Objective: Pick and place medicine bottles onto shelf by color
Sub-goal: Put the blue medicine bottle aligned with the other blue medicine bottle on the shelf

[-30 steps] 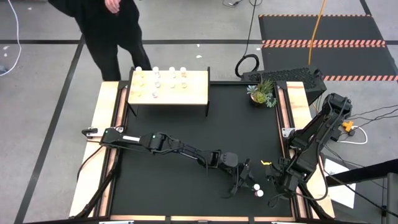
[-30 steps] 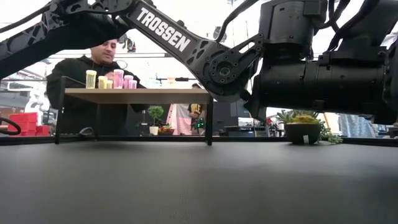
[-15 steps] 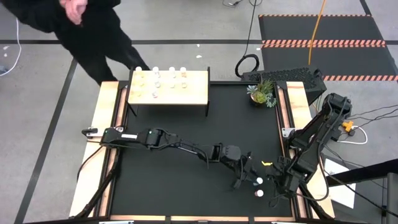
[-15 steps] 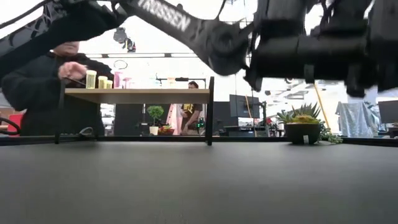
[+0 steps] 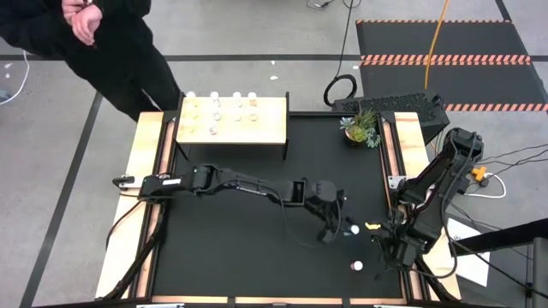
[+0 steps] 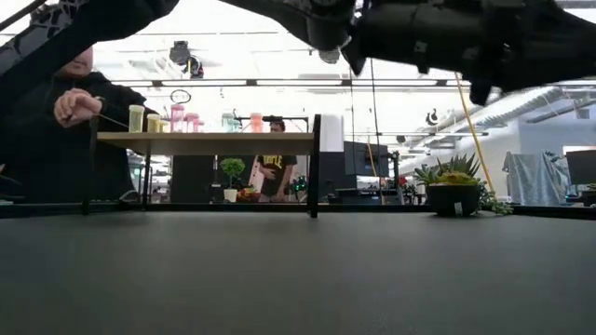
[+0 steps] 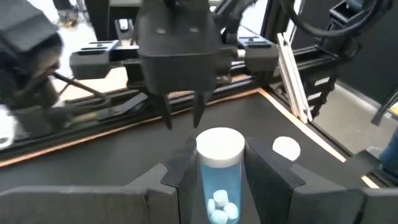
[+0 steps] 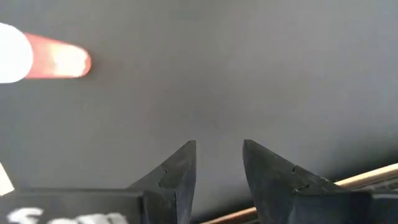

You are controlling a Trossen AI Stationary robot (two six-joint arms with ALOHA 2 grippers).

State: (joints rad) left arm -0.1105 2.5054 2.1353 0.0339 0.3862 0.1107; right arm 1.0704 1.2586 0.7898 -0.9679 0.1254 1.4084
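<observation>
My left gripper (image 5: 340, 225) is right of the table's middle, shut on a small bottle with a white cap and a clear pale-blue body that holds white pills (image 7: 219, 163). A second white-capped bottle (image 5: 357, 266) lies on the black table nearer the near edge; its red body shows in the right wrist view (image 8: 59, 62). My right gripper (image 5: 387, 253) hovers open beside it, near the table's right edge, fingers (image 8: 180, 163) pointing down at bare table. The light-wood shelf (image 5: 231, 121) stands at the far left and carries several bottles (image 6: 177, 119). My left gripper pinches the bottle's body (image 7: 221, 194) between its two fingers, which lie along the bottle. The white cap (image 7: 219, 145) sticks out past the fingertips. The fingers come from the table's left. The bottle is lifted clear of the table.
A green potted plant (image 5: 360, 128) stands at the far right corner. A small yellow piece (image 5: 372, 226) lies beside the held bottle. A person in black (image 5: 94, 38) stands beyond the table's far left corner. Wooden rails (image 5: 146, 162) edge the table's sides.
My left gripper has risen and moved from near the two bottles toward the far edge, carrying one bottle up off the table; the other bottle has stayed put. The person has stepped away from the shelf, to the left.
</observation>
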